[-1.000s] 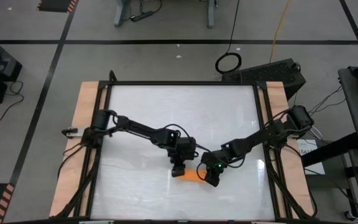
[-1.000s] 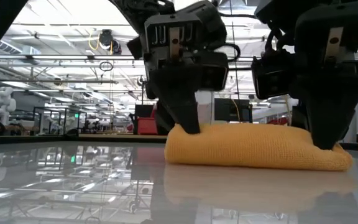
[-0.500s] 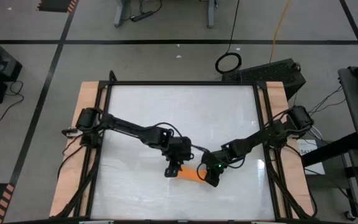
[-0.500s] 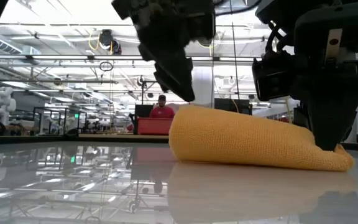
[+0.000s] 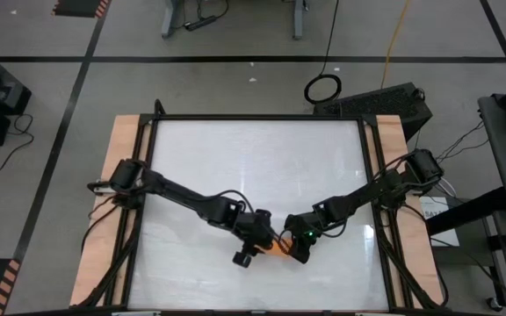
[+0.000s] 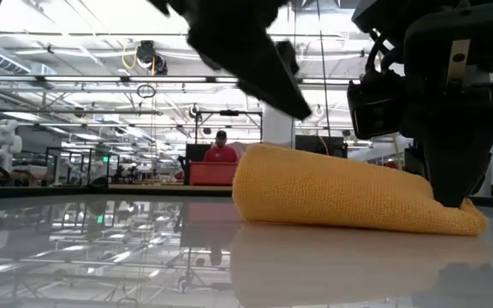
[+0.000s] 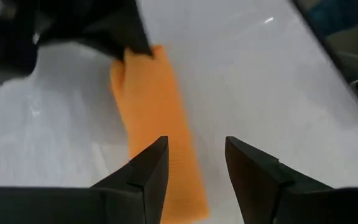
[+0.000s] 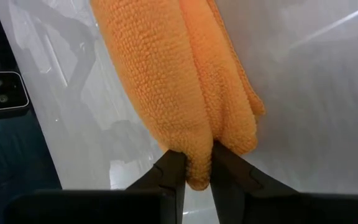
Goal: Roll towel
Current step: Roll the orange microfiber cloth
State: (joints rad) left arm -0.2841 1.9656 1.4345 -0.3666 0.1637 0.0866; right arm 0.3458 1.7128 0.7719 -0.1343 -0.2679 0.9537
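The orange towel (image 6: 349, 198) lies on the white table as a short folded bundle; it also shows in the high view (image 5: 278, 247). My right gripper (image 8: 194, 169) is shut on the end of the towel nearer the table's right edge, and shows in the low view (image 6: 452, 192). My left gripper (image 7: 194, 149) is open and hangs slanted above the towel's other end (image 6: 255, 184), touching nothing; it also shows in the low view (image 6: 289, 90). That end stands bulged up off the table. My right gripper pinches the towel's right-hand end (image 8: 196, 149) between its two fingers, across several bunched layers. The fingers come from above, pointing down (image 6: 456, 184). That end is pressed low on the table, and the rest of the towel lies on the table, thicker toward its free end.
The white table top (image 5: 253, 158) has a dark frame and wooden side strips (image 5: 121, 158). Both arms meet near the table's near middle. Beyond the far edge a person (image 6: 222, 150) shows in the room.
My left gripper has lifted off the towel's left end and risen, tipping to a slant and shifting a little toward the table's near edge. That end of the towel, pressed flat before, has sprung up into a bulge. The right end has stayed pinned.
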